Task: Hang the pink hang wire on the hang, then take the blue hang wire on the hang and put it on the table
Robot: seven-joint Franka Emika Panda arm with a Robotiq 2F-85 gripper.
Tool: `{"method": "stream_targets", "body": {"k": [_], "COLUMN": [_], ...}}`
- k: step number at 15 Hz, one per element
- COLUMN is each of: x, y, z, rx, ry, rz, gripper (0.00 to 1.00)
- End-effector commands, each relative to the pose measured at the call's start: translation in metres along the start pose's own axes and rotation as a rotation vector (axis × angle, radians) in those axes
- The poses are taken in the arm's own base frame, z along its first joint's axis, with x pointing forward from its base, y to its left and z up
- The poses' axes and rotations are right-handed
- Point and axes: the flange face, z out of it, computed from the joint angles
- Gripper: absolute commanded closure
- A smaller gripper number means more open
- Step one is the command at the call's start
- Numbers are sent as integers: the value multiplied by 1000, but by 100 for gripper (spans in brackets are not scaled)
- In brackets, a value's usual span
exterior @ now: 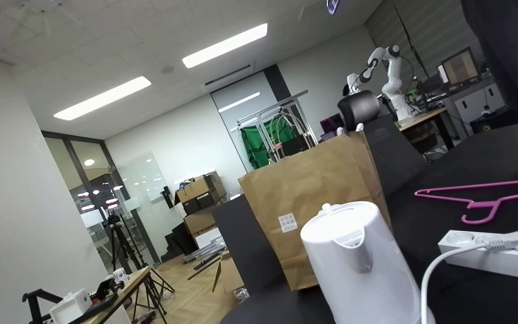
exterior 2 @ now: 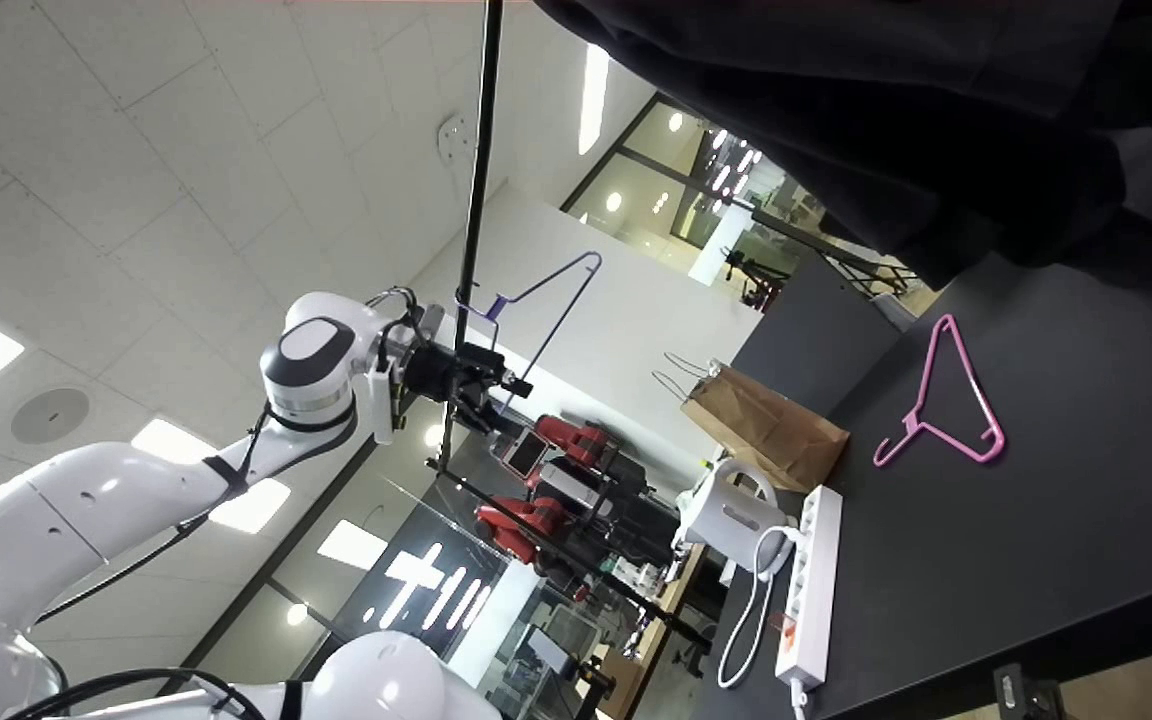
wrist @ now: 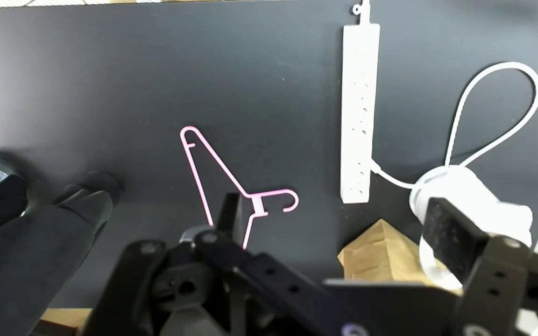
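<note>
Well below the gripper [wrist: 341,221], flat on the table [wrist: 269,84], lies the pink hanger [wrist: 242,188]; the 2 jaws stand wide apart, with nothing I can see clamped between them. In the wrist view it lies off to 1 side, partly behind a jaw, its long axis roughly crosswise to the closing line, hook toward the power strip [wrist: 360,116]. I'd say reaching it calls for a sideways shift and a descent, while the blue hanger [exterior 2: 498,306] hangs from the rod [exterior 2: 478,180]

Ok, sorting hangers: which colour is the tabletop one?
The hanger is pink, clearest in an exterior view.
</note>
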Motion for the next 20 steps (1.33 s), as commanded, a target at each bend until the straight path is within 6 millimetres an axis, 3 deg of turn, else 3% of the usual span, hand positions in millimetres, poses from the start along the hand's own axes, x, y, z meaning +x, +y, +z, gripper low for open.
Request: {"method": "stream_targets", "body": {"k": [1, 4, 20], "x": [2, 4, 4], "y": [-11, -15, 8], "z": [-16, -18, -25], "rx": [6, -8, -24], "ry": [56, 83, 134], "rz": [141, 184, 235], "gripper": [0, 0, 0]}}
